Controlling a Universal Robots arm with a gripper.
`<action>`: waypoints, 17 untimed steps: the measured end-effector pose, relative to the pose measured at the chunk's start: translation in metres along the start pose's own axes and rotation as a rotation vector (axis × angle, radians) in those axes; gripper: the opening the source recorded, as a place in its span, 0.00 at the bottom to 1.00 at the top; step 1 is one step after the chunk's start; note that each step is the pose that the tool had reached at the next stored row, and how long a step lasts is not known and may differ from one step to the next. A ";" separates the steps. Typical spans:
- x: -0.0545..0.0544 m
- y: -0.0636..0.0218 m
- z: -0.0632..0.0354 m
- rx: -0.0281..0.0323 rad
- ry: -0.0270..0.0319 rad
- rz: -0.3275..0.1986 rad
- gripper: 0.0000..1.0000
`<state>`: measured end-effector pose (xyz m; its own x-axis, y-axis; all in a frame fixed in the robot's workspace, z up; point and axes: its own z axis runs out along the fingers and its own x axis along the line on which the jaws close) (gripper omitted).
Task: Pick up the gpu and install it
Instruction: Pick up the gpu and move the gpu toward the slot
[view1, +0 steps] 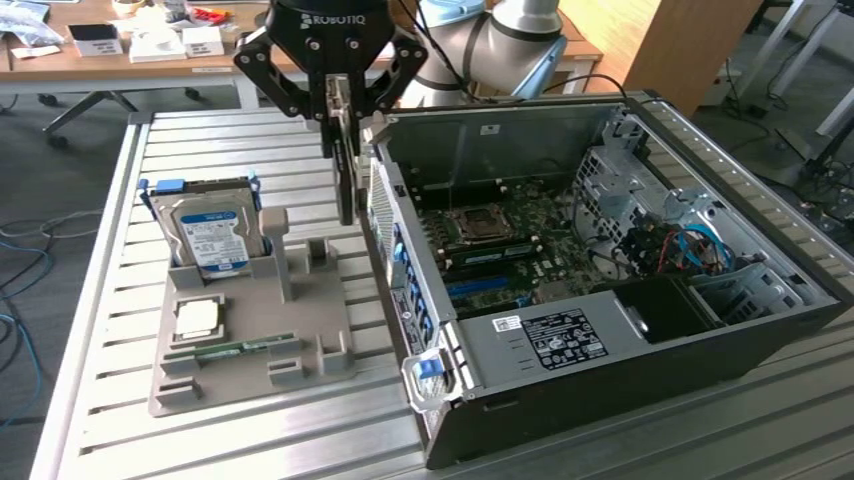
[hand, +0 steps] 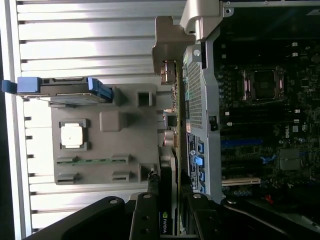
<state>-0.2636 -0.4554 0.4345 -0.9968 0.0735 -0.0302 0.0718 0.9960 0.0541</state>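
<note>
Black two-fingered tool (view1: 342, 108) (hand: 170, 220) grips the top edge of the gpu (view1: 346, 170) (hand: 169, 185), which hangs upright and edge-on below it. The card sits just outside the perforated wall of the open black computer case (view1: 627, 300), between that wall and the grey plastic holder (view1: 254, 330) on the slatted metal bench (view1: 107, 300). The wall stands between the card and the green motherboard (view1: 521, 240). The holder carries an upright silver hard drive (view1: 207, 235), a square silver chip (view1: 198, 318) and a narrow green memory stick (view1: 247, 348). The gpu shows a thin green board, a black cooler and a silver end bracket.
</note>
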 end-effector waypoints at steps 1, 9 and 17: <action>-0.001 0.0000 0.0000 0.0000 0.0000 0.000 0.27; -0.004 0.0003 0.0002 0.0000 -0.0001 0.000 0.27; -0.007 0.0005 0.0003 0.0000 -0.0001 0.000 0.27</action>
<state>-0.2561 -0.4554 0.4345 -0.9968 0.0736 -0.0303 0.0719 0.9959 0.0541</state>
